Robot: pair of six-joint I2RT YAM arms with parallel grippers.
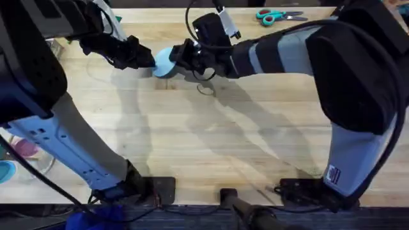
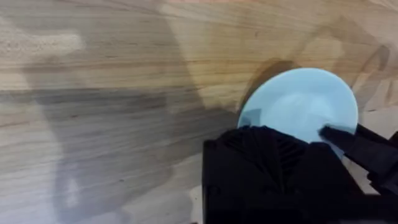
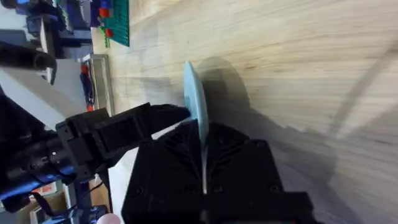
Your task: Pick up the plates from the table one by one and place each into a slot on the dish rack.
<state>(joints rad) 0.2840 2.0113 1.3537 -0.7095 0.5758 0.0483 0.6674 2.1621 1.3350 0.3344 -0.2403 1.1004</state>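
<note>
Overhead view shows the light blue plate [image 1: 165,62] near the table's [image 1: 211,140] far edge, held on edge, both the left gripper [image 1: 146,59] and right gripper [image 1: 181,57] closed on its rim.

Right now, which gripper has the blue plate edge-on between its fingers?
The right gripper: the light blue plate runs edge-on between its fingers. The left gripper sits at the opposite rim.
</note>
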